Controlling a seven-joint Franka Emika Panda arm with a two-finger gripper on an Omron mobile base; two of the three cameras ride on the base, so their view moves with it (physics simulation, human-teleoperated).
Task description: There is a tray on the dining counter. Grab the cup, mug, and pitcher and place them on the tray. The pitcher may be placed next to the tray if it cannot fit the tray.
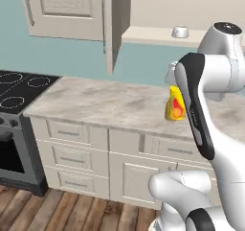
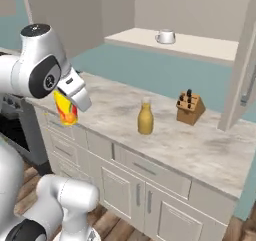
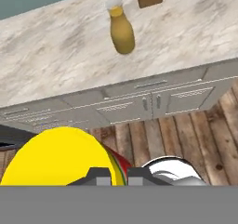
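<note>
Wall tabletop, beige marble over panelled cabinets, runs across both base views; stove at its 9 o'clock end in the left base view.

Knife block sits at 3 o'clock of the pitcher, near it but apart. Pitcher upright on the tabletop, long axis vertical, narrow neck up (in the hand view it reads tilted, neck toward 12 o'clock; that is camera roll, I judge).

Cup: yellow with red-orange mark, carried at the gripper in front of the arm's forearm, above the tabletop's front edge. Gripper clenched on the cup; in the hand view the yellow wall bulges at 9 o'clock of the fingertips. Whether its mouth points up I cannot tell.

Mug stands upright on the pale shelf of the open wall cabinet at 12 o'clock, handle toward 9 o'clock.

Risks, as judgement: the grip looks off-centre on the cup, so a fast swing could let it slip or rotate. Swinging low toward the dining side could clip the pitcher and topple it, being tall and narrow.
</note>
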